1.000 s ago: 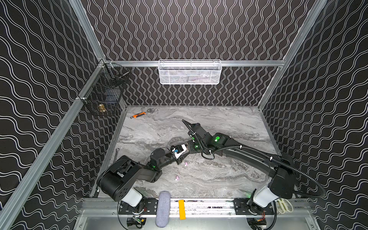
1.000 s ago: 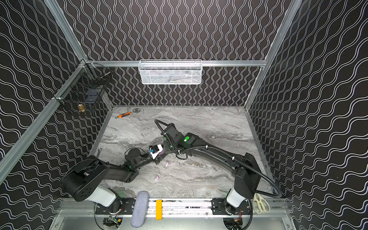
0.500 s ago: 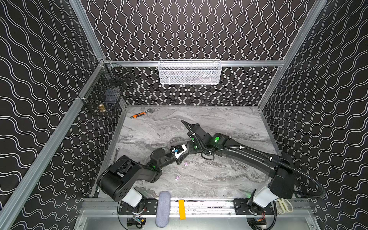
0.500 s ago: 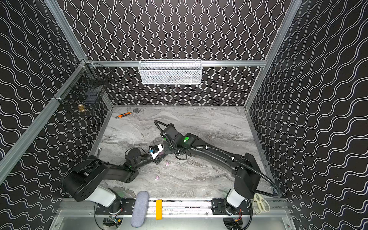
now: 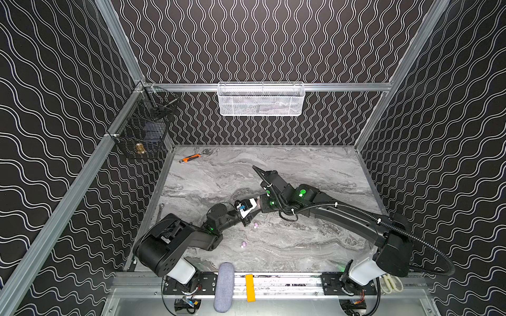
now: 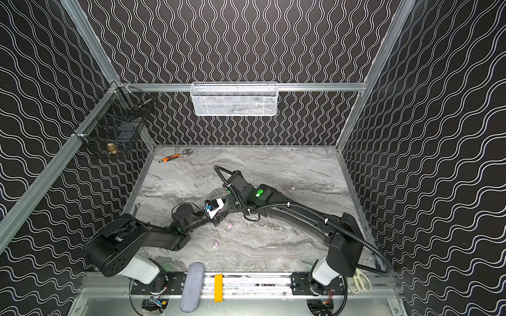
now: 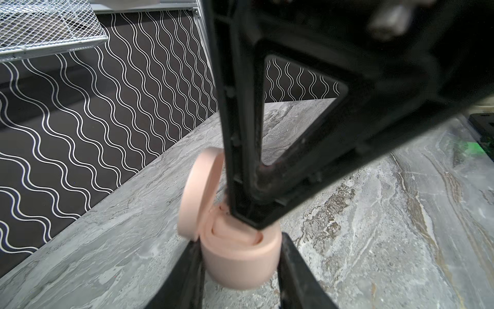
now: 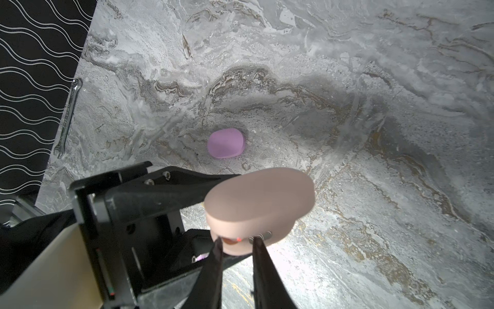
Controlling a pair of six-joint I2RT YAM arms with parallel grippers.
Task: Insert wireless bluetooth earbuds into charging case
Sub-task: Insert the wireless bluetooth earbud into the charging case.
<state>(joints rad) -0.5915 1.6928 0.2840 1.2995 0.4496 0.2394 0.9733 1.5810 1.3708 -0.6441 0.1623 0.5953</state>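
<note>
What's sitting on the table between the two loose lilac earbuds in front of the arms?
Nothing. In both top views the marble table is bare between the farther lilac earbud and the nearer lilac earbud.

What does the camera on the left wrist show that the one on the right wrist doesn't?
Only the left wrist view: the peach charging case from its open side, lid up, clamped in the left tool, plus a white mesh basket. Only the right wrist view: a lilac oval piece lying on the marble table and a wrench beside the wavy wall. Both: the case, the right tool poking at its opening, the table, the wall.
</note>
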